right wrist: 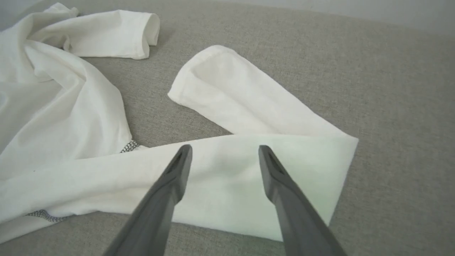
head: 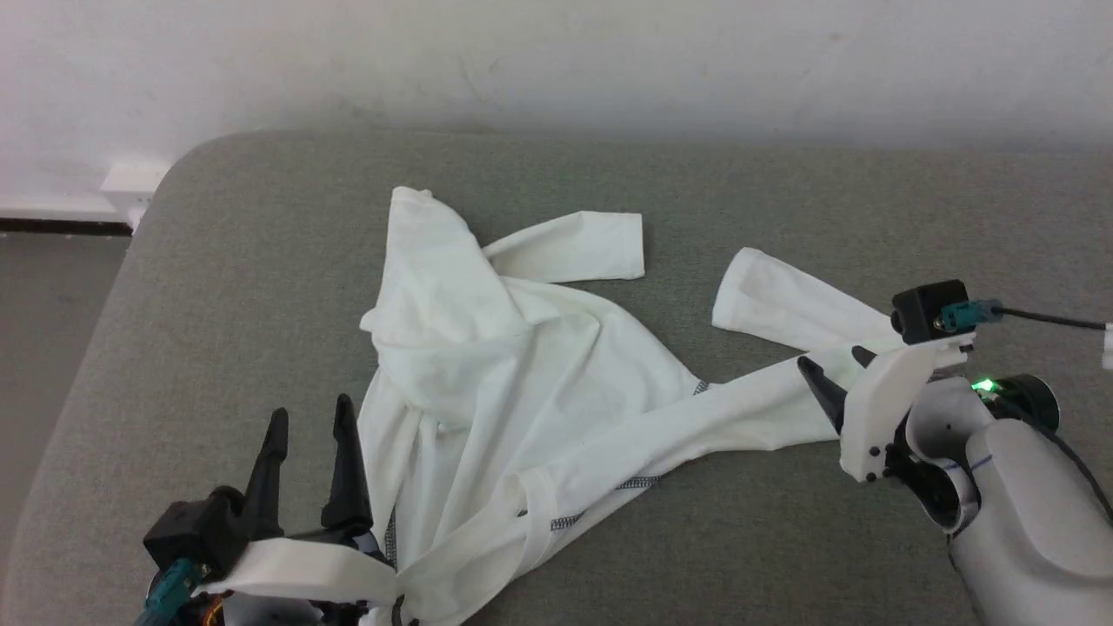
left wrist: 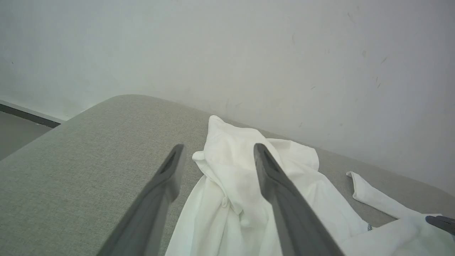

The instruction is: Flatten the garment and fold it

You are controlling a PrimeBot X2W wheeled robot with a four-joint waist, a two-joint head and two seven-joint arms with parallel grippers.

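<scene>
The garment (head: 487,365) is a thin white cloth, crumpled on the grey cushion, with grey-black zigzag seams near its front edge. One tube-like leg reaches back (head: 574,248). The other runs right and folds back on itself (right wrist: 231,106). My left gripper (head: 311,413) stands open just left of the garment's near left edge, with nothing between its fingers. In the left wrist view the left gripper (left wrist: 218,146) points past the bunched cloth (left wrist: 241,170). My right gripper (head: 832,358) is open just above the folded leg. In the right wrist view the right gripper (right wrist: 224,147) has flat cloth beneath its spread fingers.
The grey cushion (head: 783,217) spans the view, with a rounded corner at the back left and floor (head: 52,304) beyond its left edge. A white wall (head: 556,61) rises close behind. Bare cushion lies right of and in front of the garment.
</scene>
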